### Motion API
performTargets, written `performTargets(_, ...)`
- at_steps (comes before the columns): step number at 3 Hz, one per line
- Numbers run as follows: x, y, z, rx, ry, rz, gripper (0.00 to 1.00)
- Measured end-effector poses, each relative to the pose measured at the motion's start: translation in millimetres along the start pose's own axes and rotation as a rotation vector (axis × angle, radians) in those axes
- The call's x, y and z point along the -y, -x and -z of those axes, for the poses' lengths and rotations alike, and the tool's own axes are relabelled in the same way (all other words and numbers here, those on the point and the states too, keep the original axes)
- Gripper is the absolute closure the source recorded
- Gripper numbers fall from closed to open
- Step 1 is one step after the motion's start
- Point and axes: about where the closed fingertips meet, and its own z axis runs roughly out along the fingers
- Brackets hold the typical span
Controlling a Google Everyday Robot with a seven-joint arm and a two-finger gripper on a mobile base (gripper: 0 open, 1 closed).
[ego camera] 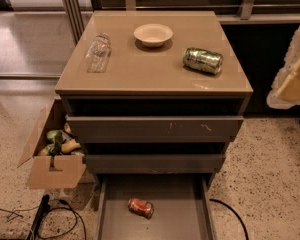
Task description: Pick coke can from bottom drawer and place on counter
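1. Clear plastic bottle (97,53) lying on its side, left part of the bench (155,76).
2. White bowl (153,34) upright, back middle of the bench (looks empty).
3. Green can (203,60) on its side, right part of the bench, well apart from the bottle.
4. Two upper drawers (155,129), grey fronts, the top one scuffed.
5. Open cardboard box (52,170) on the speckled floor (270,174), left of the cabinet, with green and tan items inside.
6. Black cables (52,219) on the floor in front of the box.
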Motion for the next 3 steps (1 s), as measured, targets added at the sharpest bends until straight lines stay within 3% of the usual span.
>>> performTargets(1,5.0,6.2,-9.0,-0.016,0.013,-0.014,0.00)
performTargets(3,-52.3,-13.8,-81.8,-0.028,0.148,-0.102,0.00)
